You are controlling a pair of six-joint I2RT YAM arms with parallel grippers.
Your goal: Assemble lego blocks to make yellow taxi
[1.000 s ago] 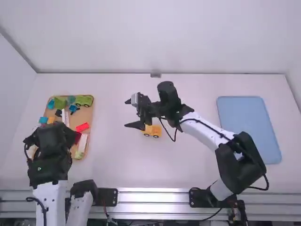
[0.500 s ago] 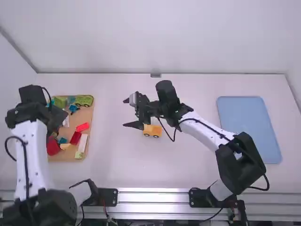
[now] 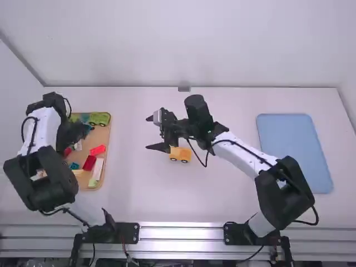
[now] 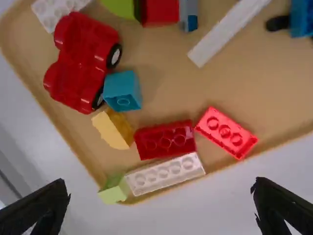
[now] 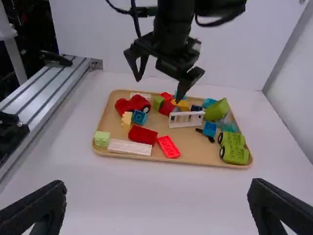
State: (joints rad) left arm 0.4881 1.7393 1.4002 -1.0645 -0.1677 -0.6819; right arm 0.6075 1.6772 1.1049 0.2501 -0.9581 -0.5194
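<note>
In the high view, the yellow car [image 3: 183,154] stands on its wheels on the bare table, just beside the right gripper [image 3: 153,133], whose fingers are spread with nothing between them. The car is likely light and stiff, with smooth sides that could slip; a level hold across the body, clear of the wheels, looks best, since it may roll if nudged. The left arm [image 3: 45,125] reaches over the tan tray [image 3: 102,135] of blocks.

In the left wrist view, the left gripper [image 4: 160,183] has its fingers wide apart and empty above the tray. The yellow block [image 4: 113,129] lies in the tray, between the blue block [image 4: 122,91] and the white block [image 4: 165,175], near the dark red block [image 4: 165,140]. It should be hard and nearly weightless, and its slanted shape gives a poor hold. Two opposite flat sides are the place to pinch, though close neighbours could be pushed along.

In the right wrist view, the right gripper's fingers stand far apart over the table. Beyond them, the left gripper hangs above the tray, also spread. An orange-yellow block [image 5: 182,103] lies by one of its fingertips; it likely needs a straight, gentle grip so that it doesn't twist.
</note>
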